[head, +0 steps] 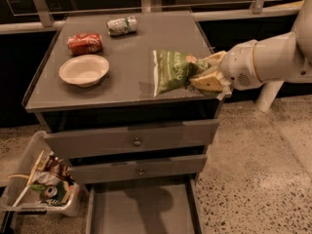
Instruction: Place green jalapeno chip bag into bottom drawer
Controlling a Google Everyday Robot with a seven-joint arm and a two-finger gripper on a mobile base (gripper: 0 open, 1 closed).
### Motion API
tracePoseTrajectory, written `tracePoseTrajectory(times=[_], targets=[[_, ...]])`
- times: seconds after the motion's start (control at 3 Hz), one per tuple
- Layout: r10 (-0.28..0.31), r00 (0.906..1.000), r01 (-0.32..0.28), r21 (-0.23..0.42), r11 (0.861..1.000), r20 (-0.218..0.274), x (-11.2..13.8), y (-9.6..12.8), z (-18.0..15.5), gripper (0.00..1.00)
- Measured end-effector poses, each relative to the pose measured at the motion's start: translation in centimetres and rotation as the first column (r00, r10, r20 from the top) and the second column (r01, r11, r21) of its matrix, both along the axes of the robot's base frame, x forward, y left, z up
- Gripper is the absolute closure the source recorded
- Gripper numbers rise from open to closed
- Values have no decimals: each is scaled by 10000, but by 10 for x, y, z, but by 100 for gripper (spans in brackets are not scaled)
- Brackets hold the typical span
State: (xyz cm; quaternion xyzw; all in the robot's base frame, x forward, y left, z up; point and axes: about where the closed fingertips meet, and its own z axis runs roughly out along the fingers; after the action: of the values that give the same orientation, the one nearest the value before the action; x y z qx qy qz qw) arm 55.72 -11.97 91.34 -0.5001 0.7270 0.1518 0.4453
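Note:
The green jalapeno chip bag (pixel 173 71) is a crumpled green foil bag with pale print, held in the air above the right front part of the grey cabinet top (pixel 131 48). My gripper (pixel 207 72) comes in from the right on the white arm and is shut on the bag's right end. The bottom drawer (pixel 144 209) is pulled open at floor level, a wide shallow grey tray with nothing in it, directly below the cabinet front.
A white bowl (pixel 84 69), a red soda can (pixel 85 43) and a crushed green-and-white can (pixel 122 25) sit on the cabinet top. Two upper drawers with round knobs (pixel 137 142) are closed. A clear bin of trash (pixel 39 184) stands on the floor at left.

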Motion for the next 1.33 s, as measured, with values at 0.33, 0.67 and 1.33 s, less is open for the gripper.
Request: tracePoseTrajectory(times=[0.33,0.67,1.33], targets=[[9,10000,-9,-15,10000,-4,-51,-21,-24,100],[165,9985,-167,-31,9999,-518,-101,-24,-65,100],[-245,9956,209,-406,9990,-909,-101,-19,-109,100]])
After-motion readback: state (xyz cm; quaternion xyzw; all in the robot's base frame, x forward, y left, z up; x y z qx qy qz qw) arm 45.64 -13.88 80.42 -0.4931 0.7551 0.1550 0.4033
